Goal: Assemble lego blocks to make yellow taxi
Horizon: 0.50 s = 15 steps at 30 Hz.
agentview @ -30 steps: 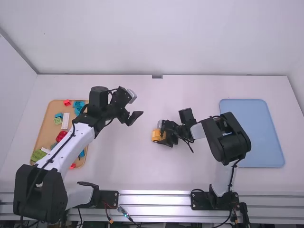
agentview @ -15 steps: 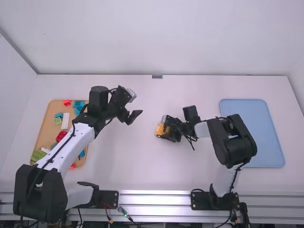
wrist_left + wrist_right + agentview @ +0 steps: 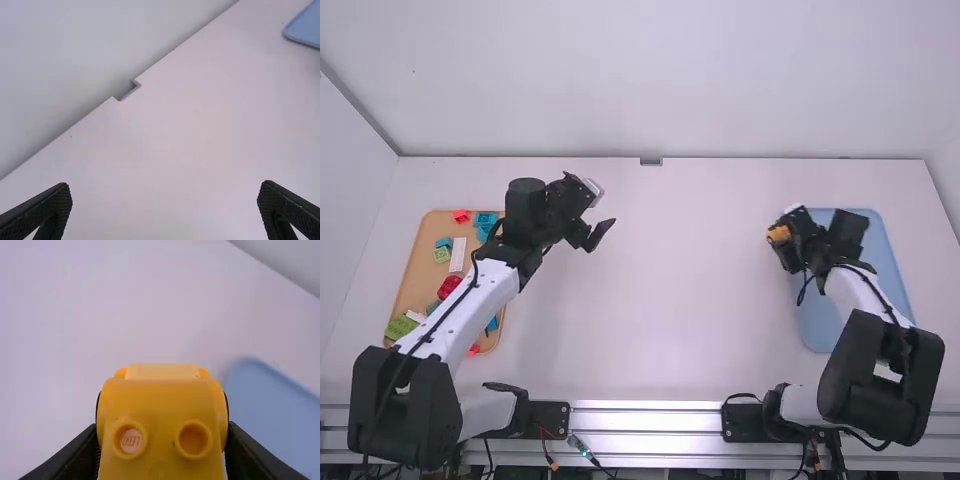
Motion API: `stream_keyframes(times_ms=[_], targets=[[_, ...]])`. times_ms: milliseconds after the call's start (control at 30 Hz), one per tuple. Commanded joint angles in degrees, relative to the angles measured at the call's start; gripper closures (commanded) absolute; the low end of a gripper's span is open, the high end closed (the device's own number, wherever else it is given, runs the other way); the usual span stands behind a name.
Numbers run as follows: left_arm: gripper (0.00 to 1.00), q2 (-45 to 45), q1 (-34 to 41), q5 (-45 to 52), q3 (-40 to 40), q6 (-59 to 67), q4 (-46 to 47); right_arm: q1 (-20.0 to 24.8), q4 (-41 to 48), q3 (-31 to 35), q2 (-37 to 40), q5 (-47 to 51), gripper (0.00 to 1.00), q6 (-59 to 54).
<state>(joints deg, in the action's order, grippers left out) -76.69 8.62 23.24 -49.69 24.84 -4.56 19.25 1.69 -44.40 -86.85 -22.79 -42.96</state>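
White tabletop [image 3: 660, 350], metal rail [image 3: 645, 432] at nr. edge; tan tray [image 3: 419, 272], L side, w/ lg. green brick [image 3: 400, 326], red rounded brick [image 3: 449, 287], long white brick [image 3: 458, 256], blue bricks [image 3: 485, 219] nr. far end; blue tray [image 3: 821, 330], R side; yellow brick assembly [image 3: 779, 234], 1 pc., two round studs showing, just beside blue tray's far L portion, pinched in R gripper [image 3: 783, 241]; L gripper [image 3: 599, 231], fingers spread wide, over table between trays; pale wall [image 3: 660, 80] behind.

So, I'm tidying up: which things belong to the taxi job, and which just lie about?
In the job:
- yellow taxi, in the right gripper
- blue tray, likely its destination

Lying about:
- loose blocks, apparently spare
- tan tray, holding them
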Motion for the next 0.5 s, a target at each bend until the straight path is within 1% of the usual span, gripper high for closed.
stream_keyframes(times_ms=[0, 33, 133, 167, 267, 300, 367, 433, 467], targets=[[0.01, 0.8, 0.3, -0.4, 1.6, 0.3, -1.7, 5.9, -0.5, -0.6, -2.0, 1.4, 0.75, 4.3], [0.01, 0.6, 0.4, -0.4, 2.2, 0.2, -3.3, 8.7, -1.8, -0.6, -3.4, 1.5, 0.74, 5.6], [0.01, 0.6, 0.4, -0.3, 3.6, 0.0, -6.3, 13.2, -5.8, -0.6, -6.8, 1.4, 0.73, 8.8], [0.01, 0.6, 0.4, -0.4, 4.3, -1.0, -7.6, 15.1, -7.7, -0.6, -9.0, 1.4, 0.73, 10.4], [0.01, 0.6, 0.3, -0.5, 4.9, -3.3, -8.3, 17.5, -9.5, -0.7, -12.4, 1.4, 0.73, 11.7], [0.01, 0.6, 0.3, -2.7, 4.9, -5.3, -8.2, 18.2, -10.3, -0.7, -14.1, 1.5, 0.74, 11.7], [0.01, 0.6, 0.4, -6.0, 4.9, -7.6, -8.0, 18.4, -10.8, -0.7, -15.0, 1.4, 0.70, 11.7], [0.01, 0.6, 0.4, -11.8, 4.9, -10.6, -7.7, 18.5, -10.6, -0.7, -15.1, 1.4, 0.55, 11.8], [0.01, 0.6, 0.4, -14.9, 4.9, -11.8, -7.7, 18.4, -10.8, -0.7, -14.6, 1.5, 0.37, 12.9]])
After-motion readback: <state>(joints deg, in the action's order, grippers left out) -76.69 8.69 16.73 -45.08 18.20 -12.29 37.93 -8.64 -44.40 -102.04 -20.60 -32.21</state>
